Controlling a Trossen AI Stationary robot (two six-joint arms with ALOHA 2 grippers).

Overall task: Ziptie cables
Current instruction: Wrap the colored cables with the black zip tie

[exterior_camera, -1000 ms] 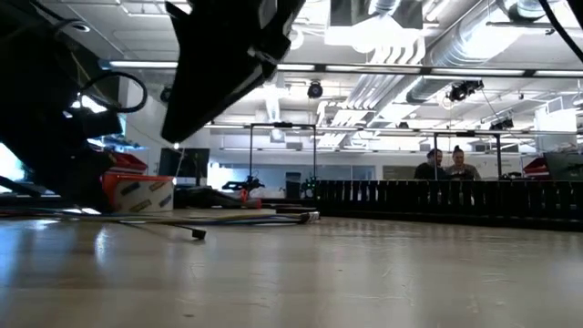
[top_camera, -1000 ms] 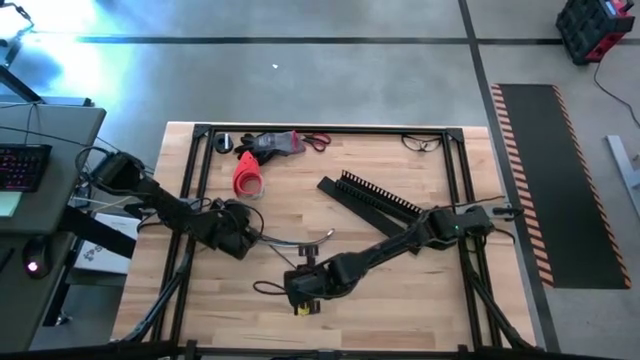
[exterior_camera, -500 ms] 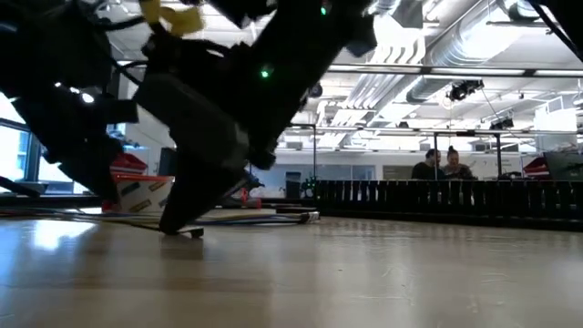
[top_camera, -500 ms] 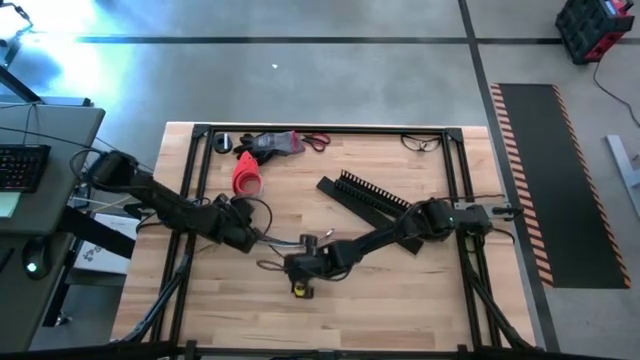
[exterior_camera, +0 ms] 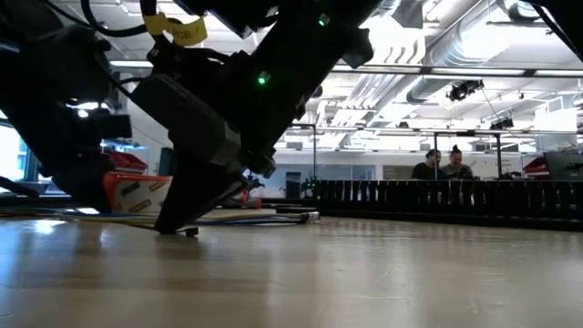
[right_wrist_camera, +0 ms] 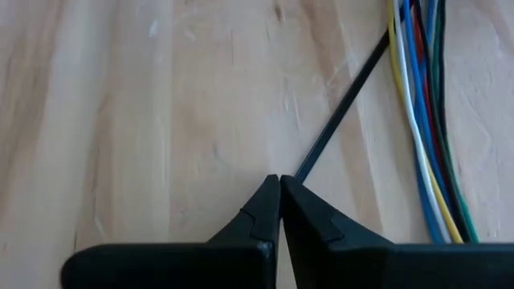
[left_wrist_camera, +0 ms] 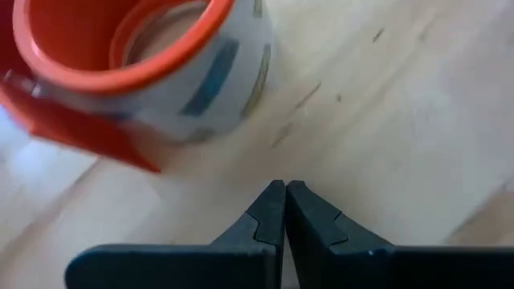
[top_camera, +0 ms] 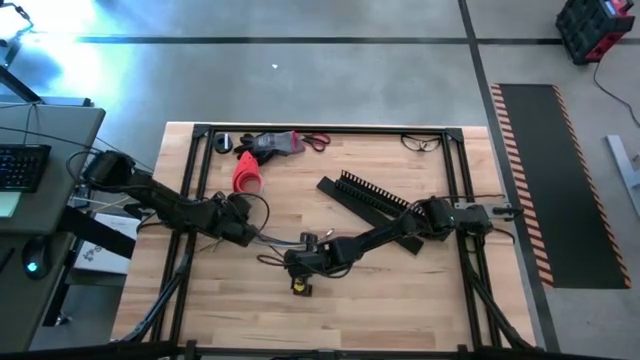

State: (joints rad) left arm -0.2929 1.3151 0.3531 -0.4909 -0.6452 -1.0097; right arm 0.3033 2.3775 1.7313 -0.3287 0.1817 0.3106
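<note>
1. The cables (right_wrist_camera: 426, 120) lay flat on the table (top_camera: 400, 290), near its middle, as one loose bunch side by side. I judged they were kept together like this so that a tie could go around all of them at once.
2. A thin black strip (right_wrist_camera: 341, 112), probably the zip tie, lay on the table and crossed toward the cables. Its near end was just in front of the right end effector (right_wrist_camera: 279, 186).
3. The right end effector was low over the table, just beside the cables. Its fingers were pressed together and held nothing. I think it was placed there to reach the strip.
4. The left end effector (left_wrist_camera: 285, 193) was also pressed together and empty. It was on the other side of the cables, pointing down at bare table beside an orange tape roll (left_wrist_camera: 136, 72).
5. Count: one bunch of cables, in which I could see about seven coloured wires; one black strip; one tape roll; two end effectors.
</note>
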